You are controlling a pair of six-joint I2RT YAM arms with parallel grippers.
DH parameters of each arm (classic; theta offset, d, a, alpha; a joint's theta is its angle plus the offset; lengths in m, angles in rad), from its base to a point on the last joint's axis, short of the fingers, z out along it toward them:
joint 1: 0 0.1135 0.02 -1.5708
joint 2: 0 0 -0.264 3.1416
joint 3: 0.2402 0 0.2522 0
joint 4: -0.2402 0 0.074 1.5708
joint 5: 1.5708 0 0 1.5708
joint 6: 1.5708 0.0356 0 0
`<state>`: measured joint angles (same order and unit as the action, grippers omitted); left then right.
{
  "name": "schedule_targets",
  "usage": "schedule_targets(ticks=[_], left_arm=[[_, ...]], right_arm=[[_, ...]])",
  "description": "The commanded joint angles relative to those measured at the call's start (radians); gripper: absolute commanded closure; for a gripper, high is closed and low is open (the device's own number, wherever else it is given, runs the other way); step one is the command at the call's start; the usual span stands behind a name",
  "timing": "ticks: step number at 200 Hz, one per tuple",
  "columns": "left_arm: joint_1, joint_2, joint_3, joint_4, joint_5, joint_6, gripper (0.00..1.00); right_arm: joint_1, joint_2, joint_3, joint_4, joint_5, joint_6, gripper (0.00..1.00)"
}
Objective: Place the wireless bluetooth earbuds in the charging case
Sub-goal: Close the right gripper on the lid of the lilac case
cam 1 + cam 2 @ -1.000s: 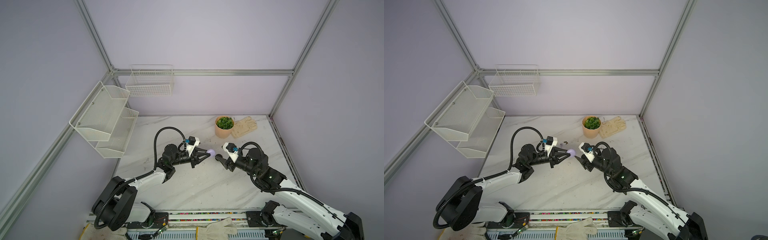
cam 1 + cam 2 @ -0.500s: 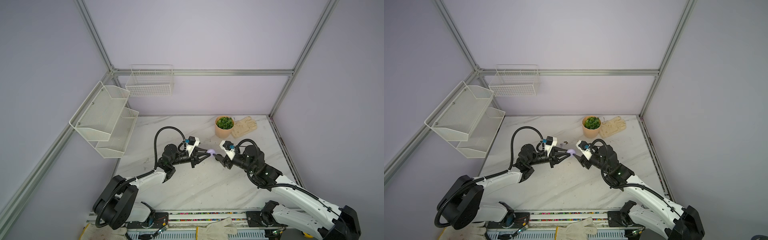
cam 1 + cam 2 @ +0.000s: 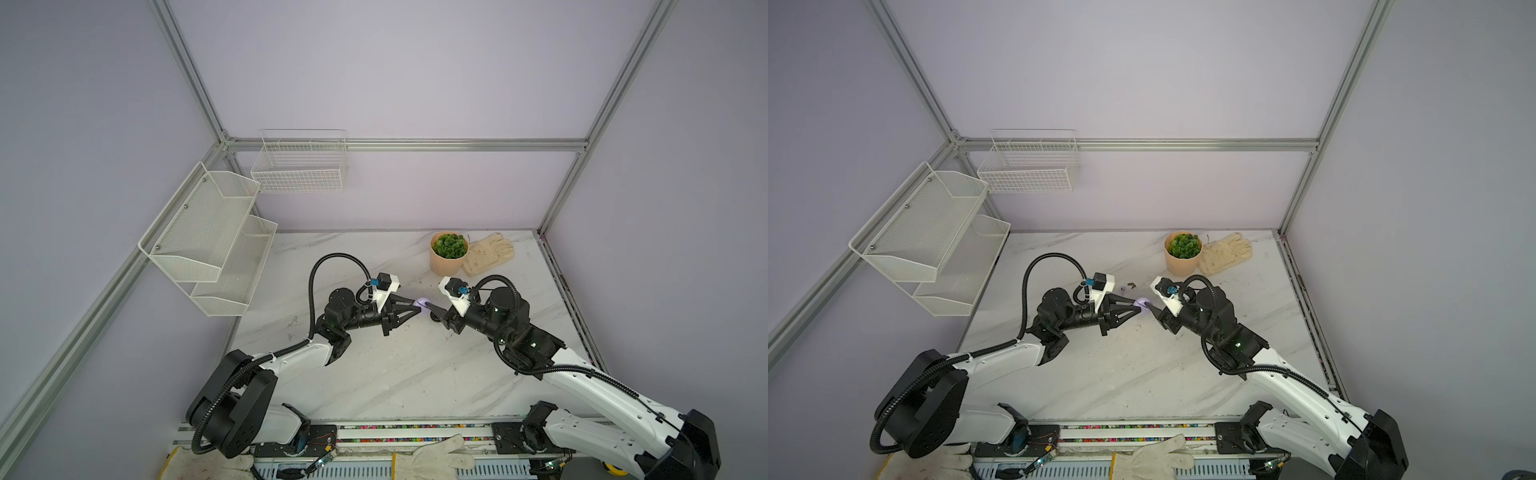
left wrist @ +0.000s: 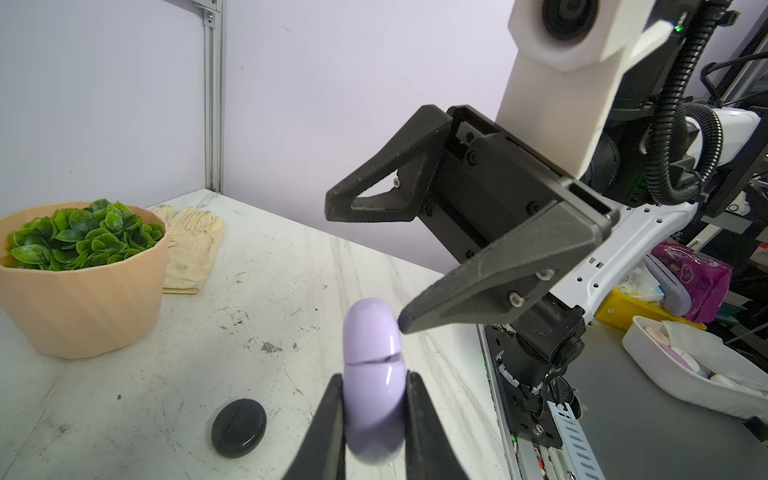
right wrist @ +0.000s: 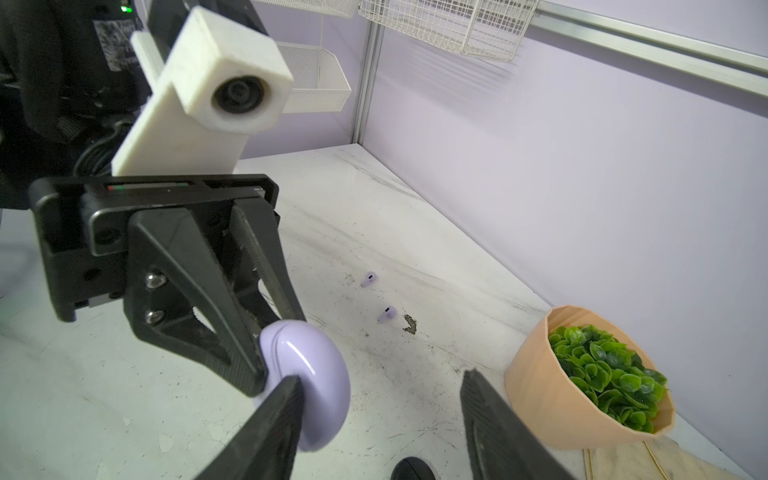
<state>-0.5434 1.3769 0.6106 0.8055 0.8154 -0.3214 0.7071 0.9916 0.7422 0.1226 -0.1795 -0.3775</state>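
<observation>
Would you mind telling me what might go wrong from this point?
1. The left claw pinches the glossy, rounded lilac case by a narrow part only; a push from the right claw, whose one finger is at its rim, might squeeze it out onto the table.
2. That finger might skid off the closed case instead of opening it.

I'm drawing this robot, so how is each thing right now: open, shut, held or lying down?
Left gripper: shut on the round pale lilac charging case.
Lilac case: lid shut, held up in the air.
Right gripper: open, one fingertip at the lilac case.
Two pale lilac stemmed earbuds: lying loose on the white marble table.
Round black case: shut, lying on the table.
</observation>
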Motion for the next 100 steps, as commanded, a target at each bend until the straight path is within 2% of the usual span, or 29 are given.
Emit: schedule_targets(ticks=[1,100], left_arm=[[0.0,-0.012,-0.015,0.038,0.033,0.01,1.0],[-0.001,-0.026,-0.023,0.055,0.055,-0.005,1.0]], right_arm=[[0.002,-0.001,0.029,0.011,0.033,-0.029,0.36],[0.002,0.027,0.073,-0.045,0.046,-0.041,0.35]])
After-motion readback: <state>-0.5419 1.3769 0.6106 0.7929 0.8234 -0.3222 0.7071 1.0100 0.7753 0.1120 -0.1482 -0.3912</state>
